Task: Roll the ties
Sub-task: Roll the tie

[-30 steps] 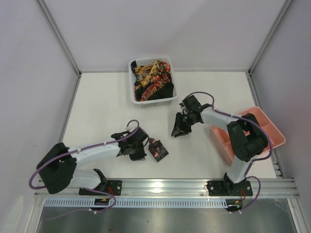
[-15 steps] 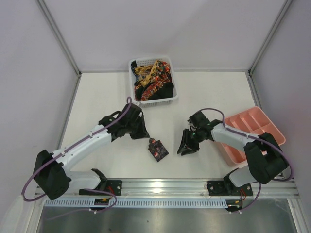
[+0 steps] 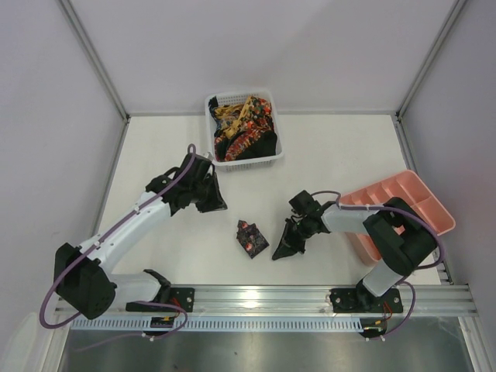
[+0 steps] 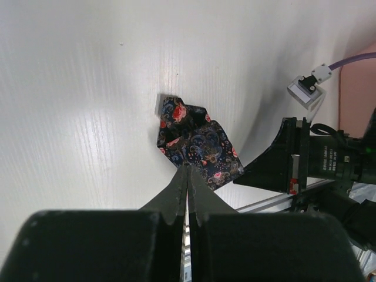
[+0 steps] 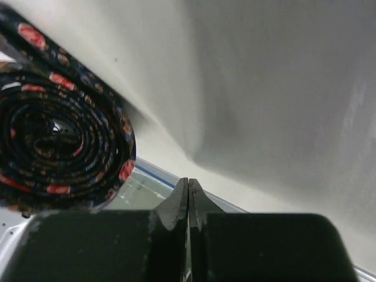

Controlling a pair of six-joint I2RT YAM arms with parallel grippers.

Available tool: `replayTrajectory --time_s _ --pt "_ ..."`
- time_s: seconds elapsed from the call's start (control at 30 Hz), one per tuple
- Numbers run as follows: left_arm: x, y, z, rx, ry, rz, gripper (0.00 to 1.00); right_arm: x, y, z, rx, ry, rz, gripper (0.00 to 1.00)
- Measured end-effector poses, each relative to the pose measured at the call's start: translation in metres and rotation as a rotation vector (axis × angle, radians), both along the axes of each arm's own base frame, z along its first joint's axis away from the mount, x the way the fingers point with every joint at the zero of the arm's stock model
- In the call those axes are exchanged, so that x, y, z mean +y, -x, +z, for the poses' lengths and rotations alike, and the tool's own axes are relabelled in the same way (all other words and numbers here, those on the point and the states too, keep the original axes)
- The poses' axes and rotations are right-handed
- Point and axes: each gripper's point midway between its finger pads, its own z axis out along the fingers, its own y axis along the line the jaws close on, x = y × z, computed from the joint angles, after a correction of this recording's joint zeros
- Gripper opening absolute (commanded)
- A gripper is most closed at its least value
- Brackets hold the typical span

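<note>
White table (image 3: 349, 155) bears basket (image 3: 248, 161), tray (image 3: 403, 190), rolled tie (image 3: 252, 238) (coiled tight).

The rolled tie (image 3: 252, 238) lies on the table (image 3: 341, 147) (right gripper (image 3: 282, 250) just beside it, left gripper (image 3: 214, 204) behind to its left), more ties (image 3: 242, 128) lie in the basket (image 3: 246, 161) behind, and the tray (image 3: 411, 190) sits at the right edge.

Closed jaws sit just beside a rolled tie (image 5: 59, 155).

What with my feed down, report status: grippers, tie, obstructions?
Left gripper shut, empty. Right gripper shut, empty, beside rolled tie on table. Nothing blocking.
</note>
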Motion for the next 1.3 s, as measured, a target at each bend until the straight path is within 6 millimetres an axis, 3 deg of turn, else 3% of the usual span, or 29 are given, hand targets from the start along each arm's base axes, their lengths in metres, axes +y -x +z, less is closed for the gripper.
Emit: replayTrajectory --time_s 0.2,0.47,0.57,0.7,0.83,0.93,0.97,1.0,1.07,1.1,1.17,1.3 --pt "0.002 0.003 0.009 -0.020 0.017 0.002 0.00 0.018 -0.013 -0.001 0.043 -0.029 -0.094 0.00" --pt "0.006 0.011 0.023 -0.043 0.041 -0.002 0.01 0.045 -0.053 0.004 0.033 -0.073 -0.214 0.01" --pt "0.006 0.014 0.024 -0.041 0.045 -0.005 0.01 0.044 -0.069 0.002 0.025 -0.054 -0.242 0.01" --pt "0.004 0.016 0.022 -0.032 0.057 -0.015 0.01 0.042 -0.110 -0.001 -0.017 -0.019 -0.262 0.03" --pt "0.000 0.021 0.009 0.005 0.071 -0.037 0.01 0.040 -0.146 0.004 -0.116 -0.008 -0.217 0.05" --pt "-0.006 0.023 -0.005 0.051 0.080 -0.053 0.01 0.029 -0.155 0.006 -0.180 0.024 -0.170 0.10" --pt "-0.010 0.023 -0.009 0.068 0.086 -0.060 0.01 0.024 -0.154 0.005 -0.193 0.040 -0.153 0.13" --pt "-0.013 0.021 -0.013 0.082 0.092 -0.068 0.01 0.017 -0.151 0.003 -0.206 0.064 -0.128 0.29" --pt "-0.021 0.019 -0.021 0.108 0.104 -0.087 0.00 0.003 -0.143 0.001 -0.233 0.095 -0.072 0.45" --pt "-0.025 0.019 -0.025 0.124 0.109 -0.097 0.01 -0.004 -0.136 0.002 -0.250 0.100 -0.040 0.61" --pt "-0.032 0.019 -0.033 0.153 0.121 -0.117 0.01 -0.013 -0.121 0.008 -0.282 0.085 0.014 0.78" --pt "-0.040 0.021 -0.048 0.209 0.127 -0.148 0.01 -0.021 -0.086 0.023 -0.358 -0.025 0.108 0.99"
